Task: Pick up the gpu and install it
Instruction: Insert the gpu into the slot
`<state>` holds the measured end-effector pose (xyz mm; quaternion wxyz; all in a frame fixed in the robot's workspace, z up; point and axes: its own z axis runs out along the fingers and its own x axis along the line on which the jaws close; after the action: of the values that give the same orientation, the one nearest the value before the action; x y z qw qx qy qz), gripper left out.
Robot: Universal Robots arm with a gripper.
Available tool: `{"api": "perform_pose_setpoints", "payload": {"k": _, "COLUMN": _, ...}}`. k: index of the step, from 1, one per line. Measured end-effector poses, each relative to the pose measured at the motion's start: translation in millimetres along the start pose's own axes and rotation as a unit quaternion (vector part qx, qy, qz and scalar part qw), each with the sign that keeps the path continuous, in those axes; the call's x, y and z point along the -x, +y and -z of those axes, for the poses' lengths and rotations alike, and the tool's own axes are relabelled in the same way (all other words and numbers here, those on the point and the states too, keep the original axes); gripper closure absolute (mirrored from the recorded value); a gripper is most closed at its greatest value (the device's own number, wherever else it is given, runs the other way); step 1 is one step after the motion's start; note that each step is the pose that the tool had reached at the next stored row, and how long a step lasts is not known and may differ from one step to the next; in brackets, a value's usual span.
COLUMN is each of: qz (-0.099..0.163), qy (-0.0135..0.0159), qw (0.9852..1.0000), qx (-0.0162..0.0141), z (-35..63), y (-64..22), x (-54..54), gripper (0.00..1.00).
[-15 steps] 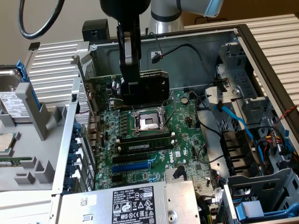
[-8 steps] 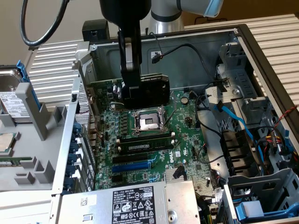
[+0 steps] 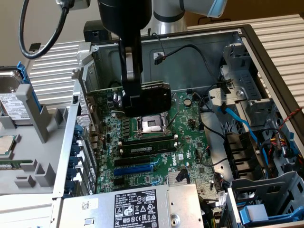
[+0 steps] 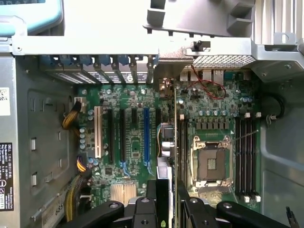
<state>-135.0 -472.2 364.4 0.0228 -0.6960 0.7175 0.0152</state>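
Open PC case (image 3: pixel 204 40) lies on its side and we look down into it. The gripper (image 3: pixel 137 102) comes in from above, jaws pinching the gpu (image 3: pixel 159 95). The card stands on edge, with the glossy black shroud facing the exterior camera. In the exterior view the gpu hangs over the motherboard (image 3: pixel 190 142), overlapping the upper edge of the CPU socket (image 3: pixel 149 124). We cannot tell whether the card touches the board.

In the wrist view we see the card edge-on. It runs away from the fingers (image 4: pixel 151 194), which sit one on each side of it. There it lies between the row of expansion slots (image 4: pixel 128 133) and the CPU socket, with its silver bracket end toward the case's rear slot openings.

Memory sticks (image 3: pixel 147 148) are seated just beside the socket, on the side toward the power supply (image 3: pixel 137 204). A blue slot (image 3: pixel 134 169) lies between the sticks and the power supply. A blue cable (image 3: pixel 240 121) runs along the exterior view's right side of the case. A hard drive (image 3: pixel 9 102) sits outside the case at the exterior view's left.
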Motion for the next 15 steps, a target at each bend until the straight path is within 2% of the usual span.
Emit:
{"api": "perform_pose_setpoints", "payload": {"k": 9, "qz": 0.002, "qy": -0.0001, "qw": 1.0000, "qx": -0.0034, "z": -11.6, "y": 0.5, "x": -10.1, "gripper": 0.73}}
{"api": "perform_pose_setpoints", "payload": {"k": 15, "qz": 0.002, "qy": -0.0002, "qw": 1.0000, "qx": -0.0039, "z": -22.2, "y": 0.5, "x": -12.4, "gripper": 0.73}}
